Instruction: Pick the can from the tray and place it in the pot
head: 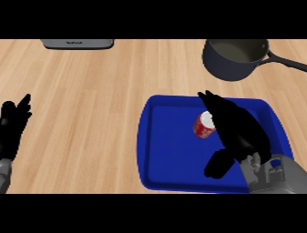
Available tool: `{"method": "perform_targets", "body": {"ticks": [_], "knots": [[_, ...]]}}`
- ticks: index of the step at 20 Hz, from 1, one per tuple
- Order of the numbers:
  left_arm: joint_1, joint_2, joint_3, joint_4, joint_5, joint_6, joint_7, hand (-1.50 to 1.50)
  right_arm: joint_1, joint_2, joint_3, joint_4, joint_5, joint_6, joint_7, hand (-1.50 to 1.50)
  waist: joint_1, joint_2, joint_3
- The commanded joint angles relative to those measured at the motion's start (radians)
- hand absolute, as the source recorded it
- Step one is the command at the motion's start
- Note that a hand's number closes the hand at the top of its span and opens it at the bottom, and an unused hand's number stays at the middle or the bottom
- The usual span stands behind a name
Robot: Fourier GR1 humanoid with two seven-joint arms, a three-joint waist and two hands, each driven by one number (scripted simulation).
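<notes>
right hand (240, 132) open beside can (205, 124) on tray (176, 173); left hand (7, 132) open, resting | risk: fingers nudge can over before closing

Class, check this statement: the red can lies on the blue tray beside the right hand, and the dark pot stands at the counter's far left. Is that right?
Not quite. The head view shows the pot at the counter's far right, not left. The rest holds: the can lies on the blue tray beside the right hand.

1 can (205, 124), 1 blue tray (161, 150), 1 pot (235, 58), 1 grey appliance (77, 43), 2 hands: left (9, 129), right (240, 132)
</notes>
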Motion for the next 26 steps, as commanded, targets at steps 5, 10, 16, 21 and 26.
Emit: {"method": "perform_targets", "body": {"ticks": [5, 10, 16, 21, 26], "knots": [[-0.034, -0.031, 0.037, 0.033, -0.045, -0.021, -0.001, 0.00, 0.024, 0.049, -0.030, 0.127, 0.087, 0.053, -0.036, -1.50, -0.001, 0.001, 0.000], [-0.004, -0.090, 0.034, 0.009, -0.091, -0.016, -0.007, 0.00, -0.023, 0.159, -0.060, 0.272, 0.188, 0.019, -0.111, -1.50, 0.002, 0.002, 0.000], [0.025, -0.094, 0.059, -0.067, -0.110, -0.048, 0.041, 0.00, -0.008, 0.215, -0.062, 0.359, 0.291, 0.004, -0.142, -1.50, 0.005, 0.001, 0.001], [-0.056, -0.080, 0.125, 0.027, -0.105, -0.105, 0.053, 0.00, 0.068, 0.167, -0.123, 0.296, 0.280, 0.088, -0.174, -1.50, -0.005, 0.001, 0.000], [-0.013, -0.142, 0.105, -0.041, -0.166, -0.077, 0.049, 0.00, 0.051, 0.262, -0.136, 0.416, 0.348, 0.032, -0.218, -1.50, 0.000, 0.001, 0.001]]}}
